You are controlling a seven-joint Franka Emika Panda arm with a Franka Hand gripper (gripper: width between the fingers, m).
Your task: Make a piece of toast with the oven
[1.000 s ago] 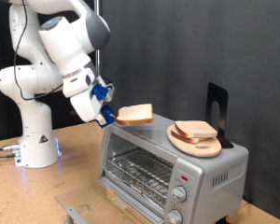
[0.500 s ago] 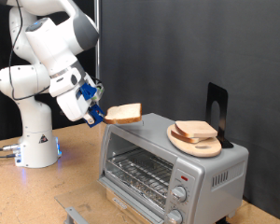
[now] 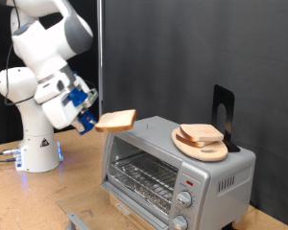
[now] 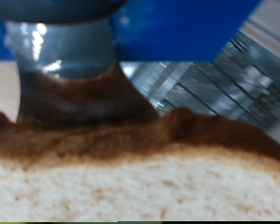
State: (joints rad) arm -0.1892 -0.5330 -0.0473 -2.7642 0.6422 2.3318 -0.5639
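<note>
We see the gripper [image 3: 92,122] clamped on the piece of toast [image 3: 116,120], suspended beside the oven [image 3: 173,168] top's left edge.

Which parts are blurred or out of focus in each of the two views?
Wrist view: the piece of toast fills the lower part of the frame, soft and blurred; the finger is blurred too. Exterior view: fairly sharp, with the gripper holding the toast beside the oven.
</note>
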